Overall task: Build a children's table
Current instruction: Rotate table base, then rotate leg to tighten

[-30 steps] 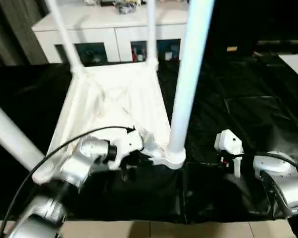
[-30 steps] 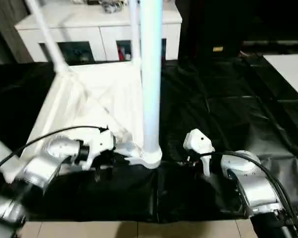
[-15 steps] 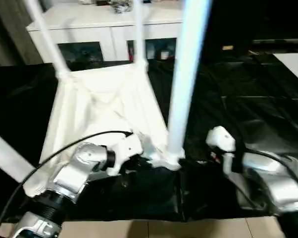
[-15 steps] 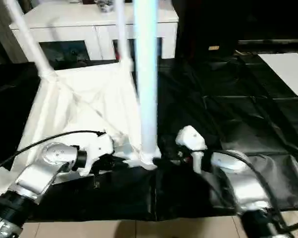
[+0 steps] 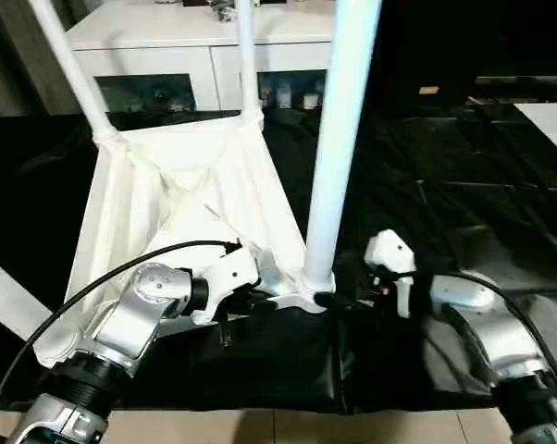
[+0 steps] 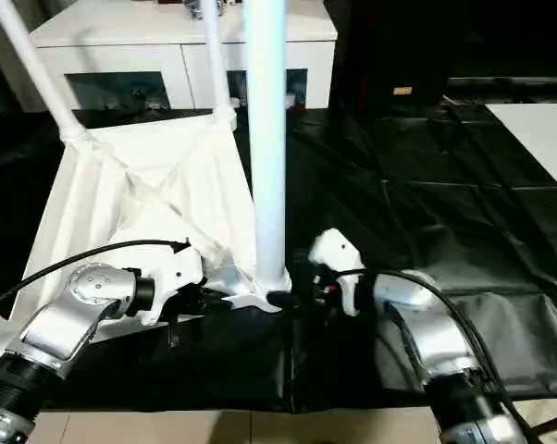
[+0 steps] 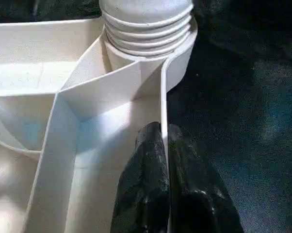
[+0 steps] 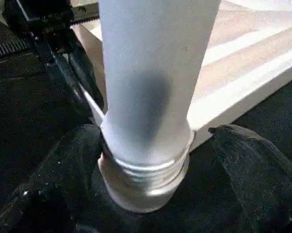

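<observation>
Children's table [image 5: 181,199], upside down on black sheeting [image 5: 464,213], ribbed underside up, near edge close to robot. Two legs already upright in far sockets: far-left leg [image 5: 70,69], far-right leg [image 5: 246,55]. A third, the near-right leg [image 5: 339,139], standing in the near-right corner socket [image 7: 180,53]; thread rings visible above the socket in the left wrist view, so judged not fully screwed home. One more white tube [image 5: 6,296] slanting at far left edge, seated in the near-left corner socket.

Left gripper [image 7: 164,160] pinched shut on the thin rim wall [image 7: 163,97] of the top, just left of that socket, one finger each side. Likely purpose: bracing the top against turning while the leg is twisted.

Right gripper [image 8: 151,170] low at the base of the near-right leg, fingers [image 8: 252,165] spread wide on both sides of the tube; one finger close against it, the other apart, so no clamp. Looks placed for a fresh bite on the tube near the threads, where a twist passes most directly into the joint.

Behind the table, white cabinet [image 5: 204,55] with dark glass doors; flat white board [image 5: 551,116] at far right.
</observation>
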Motion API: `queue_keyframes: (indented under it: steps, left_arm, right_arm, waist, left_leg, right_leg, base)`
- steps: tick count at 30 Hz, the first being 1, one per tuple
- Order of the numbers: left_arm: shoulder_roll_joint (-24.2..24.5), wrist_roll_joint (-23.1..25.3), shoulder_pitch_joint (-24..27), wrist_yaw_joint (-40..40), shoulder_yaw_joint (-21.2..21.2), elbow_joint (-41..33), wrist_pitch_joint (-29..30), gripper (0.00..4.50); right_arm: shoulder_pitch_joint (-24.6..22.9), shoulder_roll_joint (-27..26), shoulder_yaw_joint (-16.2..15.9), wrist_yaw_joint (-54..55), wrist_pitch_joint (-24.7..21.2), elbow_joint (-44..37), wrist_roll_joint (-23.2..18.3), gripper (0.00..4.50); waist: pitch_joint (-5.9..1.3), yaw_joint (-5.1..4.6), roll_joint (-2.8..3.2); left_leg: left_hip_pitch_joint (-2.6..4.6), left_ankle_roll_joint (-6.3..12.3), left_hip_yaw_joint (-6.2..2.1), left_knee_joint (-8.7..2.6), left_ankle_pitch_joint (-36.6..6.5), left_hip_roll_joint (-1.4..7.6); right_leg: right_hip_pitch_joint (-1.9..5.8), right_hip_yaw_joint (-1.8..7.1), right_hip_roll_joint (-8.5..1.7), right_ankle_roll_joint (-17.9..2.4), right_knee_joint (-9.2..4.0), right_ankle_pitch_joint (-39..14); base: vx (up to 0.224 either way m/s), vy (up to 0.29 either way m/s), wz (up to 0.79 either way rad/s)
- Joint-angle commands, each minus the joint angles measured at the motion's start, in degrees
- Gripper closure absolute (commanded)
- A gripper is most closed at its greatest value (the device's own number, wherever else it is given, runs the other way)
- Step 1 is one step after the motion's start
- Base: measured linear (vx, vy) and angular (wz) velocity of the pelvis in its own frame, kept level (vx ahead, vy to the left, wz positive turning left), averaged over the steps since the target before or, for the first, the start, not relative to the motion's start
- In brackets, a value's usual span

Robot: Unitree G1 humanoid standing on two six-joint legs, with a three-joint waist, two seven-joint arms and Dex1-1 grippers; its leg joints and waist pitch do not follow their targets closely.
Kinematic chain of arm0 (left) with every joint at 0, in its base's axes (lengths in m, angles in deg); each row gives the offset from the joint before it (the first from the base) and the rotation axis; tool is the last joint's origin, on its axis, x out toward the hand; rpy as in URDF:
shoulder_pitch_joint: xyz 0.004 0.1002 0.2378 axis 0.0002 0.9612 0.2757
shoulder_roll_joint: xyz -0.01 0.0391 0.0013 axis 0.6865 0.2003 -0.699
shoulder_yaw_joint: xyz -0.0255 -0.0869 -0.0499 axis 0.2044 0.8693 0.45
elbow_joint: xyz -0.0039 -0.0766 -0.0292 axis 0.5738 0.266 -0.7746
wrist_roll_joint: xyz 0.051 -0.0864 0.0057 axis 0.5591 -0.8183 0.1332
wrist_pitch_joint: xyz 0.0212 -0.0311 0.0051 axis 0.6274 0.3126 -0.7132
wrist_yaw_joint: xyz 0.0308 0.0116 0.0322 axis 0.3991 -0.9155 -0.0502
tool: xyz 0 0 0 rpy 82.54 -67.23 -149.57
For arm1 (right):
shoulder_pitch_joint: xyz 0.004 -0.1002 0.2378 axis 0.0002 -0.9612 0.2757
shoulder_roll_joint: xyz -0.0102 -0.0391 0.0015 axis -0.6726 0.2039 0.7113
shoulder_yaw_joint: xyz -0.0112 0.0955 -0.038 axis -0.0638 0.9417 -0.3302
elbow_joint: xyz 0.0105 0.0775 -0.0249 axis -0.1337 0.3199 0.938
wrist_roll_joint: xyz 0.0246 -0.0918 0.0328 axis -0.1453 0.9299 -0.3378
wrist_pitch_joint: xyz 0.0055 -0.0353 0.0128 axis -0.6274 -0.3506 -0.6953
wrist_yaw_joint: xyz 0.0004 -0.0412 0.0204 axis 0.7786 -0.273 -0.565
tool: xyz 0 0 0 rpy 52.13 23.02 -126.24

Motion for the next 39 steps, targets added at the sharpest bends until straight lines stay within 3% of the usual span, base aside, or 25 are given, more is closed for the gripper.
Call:
queue_keyframes:
  steps: [1, 9, 20, 34, 39]
  left_arm:
    - [0.2, -1.1, -1.3, 0.0, 0.5, 0.1, -1.3, 4.50]
    - [0.3, -1.0, -2.1, 0.6, 0.3, 1.2, -2.0, 4.50]
    - [0.1, -0.9, -3.0, 1.1, 0.0, 2.8, -2.9, 4.50]
    - [0.4, -0.7, -3.5, 1.5, -0.2, 3.9, -3.8, 4.50]
    - [-0.3, -0.4, -3.5, -0.5, 0.3, 4.6, -2.9, 4.50]
  right_arm:
    - [1.2, 0.0, -0.3, -1.2, 0.4, 0.1, -0.7, 0.39]
    - [2.6, 0.3, -0.9, -2.9, 1.5, 3.4, 0.2, 0.39]
    - [6.6, -2.8, -1.9, -3.1, 3.9, 10.8, 1.0, 0.39]
    - [8.7, -2.6, -2.4, -5.3, 6.7, 15.6, 2.0, 1.70]
    - [8.9, -5.1, 0.9, -0.8, 5.6, 16.6, -0.1, 1.77]
  waist:
    - [-4.01, 0.48, -1.21]
    - [-3.91, 0.59, -1.16]
    - [-4.07, 0.91, -1.26]
    - [-3.80, 0.96, -1.69]
    - [-3.79, 0.80, -1.93]
  left_leg:
    - [0.30, 4.64, -0.54, -3.46, -11.5, 1.04]
    - [0.37, 3.81, -0.61, -3.41, -12.8, 0.99]
    - [0.34, 3.95, -0.57, -3.26, -11.8, 1.04]
    - [0.36, 3.09, -0.64, -3.31, -14.0, 1.05]
    - [0.25, 3.17, -0.62, -3.34, -13.7, 1.00]
  right_leg:
    - [3.25, 1.71, -2.18, -14.1, -3.43, -10.9]
    - [3.11, 1.71, -2.25, -13.5, -3.57, -13.8]
    - [3.17, 1.68, -2.19, -14.4, -3.13, -11.6]
    - [2.98, 1.79, -2.29, -13.0, -3.43, -16.2]
    - [2.95, 1.80, -2.26, -13.1, -3.38, -15.9]
  base:
    - [0.000, 0.000, 0.00]
    - [0.000, 0.000, 0.00]
    - [0.000, 0.000, 0.00]
    - [0.000, 0.000, 0.00]
    - [0.000, 0.000, 0.00]
